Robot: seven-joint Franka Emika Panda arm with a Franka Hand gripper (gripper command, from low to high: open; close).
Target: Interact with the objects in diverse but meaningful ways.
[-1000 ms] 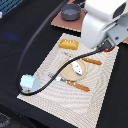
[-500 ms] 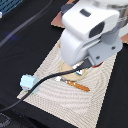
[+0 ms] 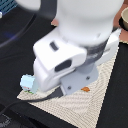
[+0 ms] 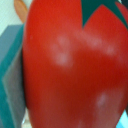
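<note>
In the exterior view the white arm head (image 3: 75,55) fills most of the picture, blurred. The gripper is hidden beneath it, but its fingers are apart, clamped on the toy tomato. Right before the wrist camera sits the glossy red toy tomato (image 4: 75,70) with a dark green leaf cap (image 4: 102,10), almost filling that view. Beneath the head lies a beige woven placemat (image 3: 95,97). Beside the head, on the exterior view's left, stands a small pale blue-green carton (image 3: 28,83) on the mat's corner.
</note>
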